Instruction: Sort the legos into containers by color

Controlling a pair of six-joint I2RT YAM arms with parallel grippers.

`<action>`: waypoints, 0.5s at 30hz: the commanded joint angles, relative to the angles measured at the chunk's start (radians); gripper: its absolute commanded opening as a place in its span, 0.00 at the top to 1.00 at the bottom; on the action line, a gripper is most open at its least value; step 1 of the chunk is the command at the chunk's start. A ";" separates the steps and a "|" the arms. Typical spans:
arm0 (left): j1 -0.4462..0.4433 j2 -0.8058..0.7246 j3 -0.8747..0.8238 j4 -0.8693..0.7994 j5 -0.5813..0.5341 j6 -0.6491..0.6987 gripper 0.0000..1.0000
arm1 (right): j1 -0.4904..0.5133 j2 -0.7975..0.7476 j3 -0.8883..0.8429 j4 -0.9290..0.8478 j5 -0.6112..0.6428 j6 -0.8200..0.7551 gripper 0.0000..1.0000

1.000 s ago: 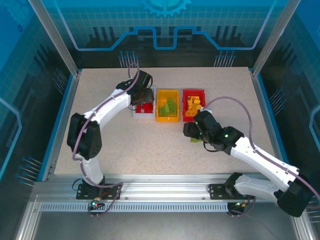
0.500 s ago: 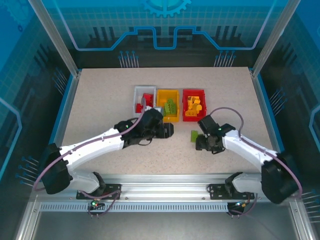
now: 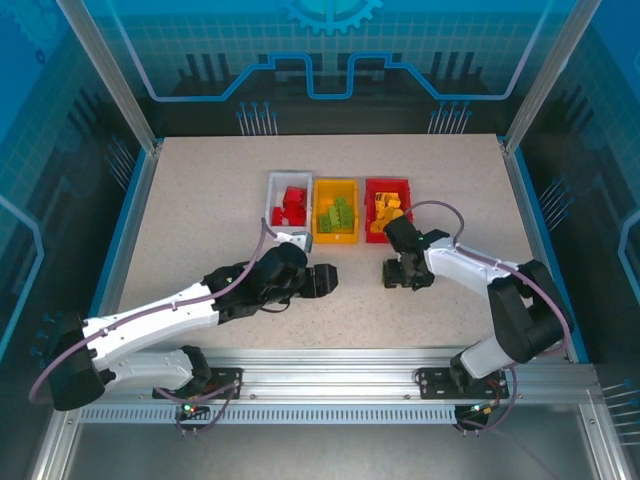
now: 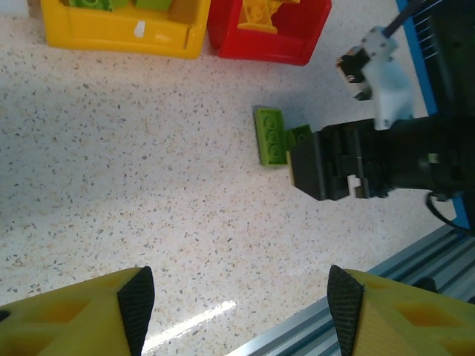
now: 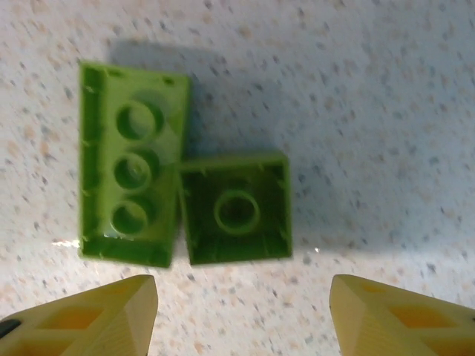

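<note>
**Green bricks under the right gripper**

From above, a long light green plastic brick (image 5: 133, 193) and a square green brick (image 5: 236, 209) touching it are largely hidden under the right gripper (image 3: 405, 275). Its jaws are spread wide over the bricks, off the near right corner of the yellow-orange plastic bin (image 3: 336, 238). Since a second ago, the left gripper (image 3: 325, 280), released and empty, has been withdrawn from the white plastic bin (image 3: 270, 200).
</note>
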 commanded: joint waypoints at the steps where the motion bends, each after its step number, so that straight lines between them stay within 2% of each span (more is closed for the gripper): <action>1: -0.008 -0.029 -0.013 -0.019 -0.030 -0.017 0.33 | -0.022 0.036 0.054 0.001 -0.007 -0.020 0.40; 12: -0.007 -0.025 -0.019 -0.011 -0.029 -0.023 0.33 | -0.067 0.061 0.069 0.009 -0.060 -0.012 0.53; 15: -0.008 -0.026 -0.017 -0.010 -0.026 -0.024 0.33 | -0.081 0.049 0.049 0.016 -0.067 -0.015 0.54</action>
